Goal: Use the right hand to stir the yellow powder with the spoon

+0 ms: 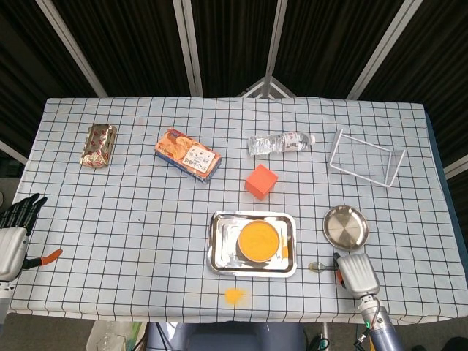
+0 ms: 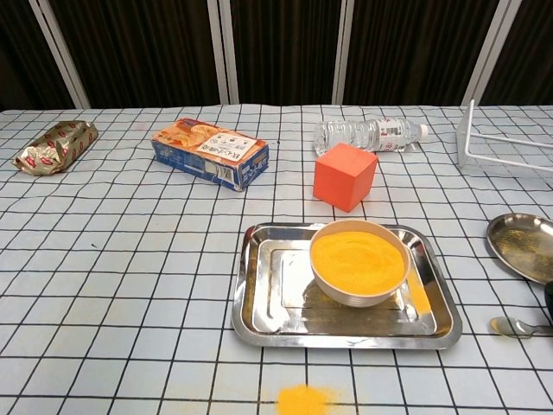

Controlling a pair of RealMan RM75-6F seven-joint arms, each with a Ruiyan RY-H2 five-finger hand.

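Note:
A bowl of yellow powder (image 1: 259, 241) (image 2: 359, 258) stands in a steel tray (image 1: 217, 248) (image 2: 263, 294) near the table's front edge. To the right of the tray, the spoon (image 1: 317, 267) (image 2: 511, 325) lies flat on the cloth with its bowl pointing toward the tray. My right hand (image 1: 357, 274) lies back-up over the spoon's handle, which is hidden beneath it along with the fingers. In the chest view only a dark sliver of that hand (image 2: 549, 296) shows at the right edge. My left hand (image 1: 16, 232) is held up at the far left edge, fingers spread and holding nothing.
A small steel plate (image 1: 346, 227) (image 2: 523, 245) sits just behind the spoon. Spilled yellow powder (image 1: 234, 295) (image 2: 302, 399) lies in front of the tray. Further back are an orange cube (image 1: 261, 181), a water bottle (image 1: 281, 142), a wire rack (image 1: 365, 157), a biscuit box (image 1: 188, 153) and a snack packet (image 1: 99, 144).

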